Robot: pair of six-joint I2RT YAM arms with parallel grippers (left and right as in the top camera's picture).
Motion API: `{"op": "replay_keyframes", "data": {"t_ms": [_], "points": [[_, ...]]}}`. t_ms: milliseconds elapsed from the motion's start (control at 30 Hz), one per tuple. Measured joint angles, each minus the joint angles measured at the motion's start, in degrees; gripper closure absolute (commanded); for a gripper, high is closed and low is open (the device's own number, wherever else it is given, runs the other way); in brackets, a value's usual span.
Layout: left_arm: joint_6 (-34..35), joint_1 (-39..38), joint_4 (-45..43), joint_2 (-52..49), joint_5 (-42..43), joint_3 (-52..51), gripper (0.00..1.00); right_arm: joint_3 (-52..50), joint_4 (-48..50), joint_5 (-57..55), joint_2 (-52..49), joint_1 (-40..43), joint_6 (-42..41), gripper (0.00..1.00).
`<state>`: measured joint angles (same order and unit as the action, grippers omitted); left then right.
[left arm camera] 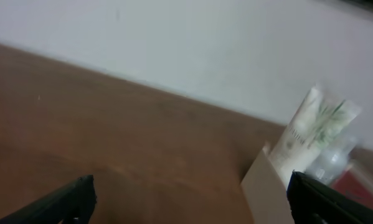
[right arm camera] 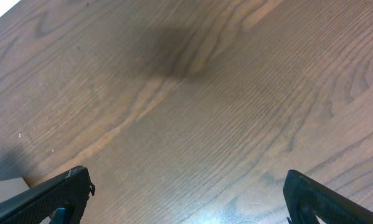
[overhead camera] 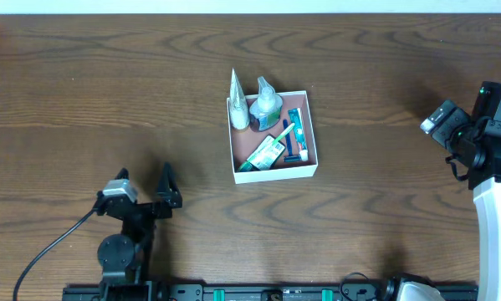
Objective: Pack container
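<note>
The container, a shallow white box with a reddish-brown inside, sits at the table's middle. It holds a white tube, a clear bottle, a toothbrush pack and a green-and-white sachet. My left gripper is open and empty, near the front left, well clear of the box. In the left wrist view the box's wall and the tube show at the right between the open fingers. My right gripper is open and empty at the far right, over bare wood.
Dark wood table all around the box. A black cable runs from the left arm toward the front edge. A white wall lies beyond the table's far edge. A box corner shows at the right wrist view's left edge.
</note>
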<state>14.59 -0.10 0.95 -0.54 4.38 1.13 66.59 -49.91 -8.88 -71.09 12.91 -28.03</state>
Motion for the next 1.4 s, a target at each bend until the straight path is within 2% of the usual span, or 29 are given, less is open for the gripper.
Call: {"op": "replay_keyframes", "data": {"t_ms": [1233,1400], "points": [[-1.1,0.0,0.7,-0.1,-0.3,0.0,0.02,0.0,0.0,0.0,0.0,0.0,0.0,0.01],[-1.1,0.0,0.7,-0.1,-0.3,0.0,0.02,0.0,0.0,0.0,3.5,-0.1,0.0,0.01]]}}
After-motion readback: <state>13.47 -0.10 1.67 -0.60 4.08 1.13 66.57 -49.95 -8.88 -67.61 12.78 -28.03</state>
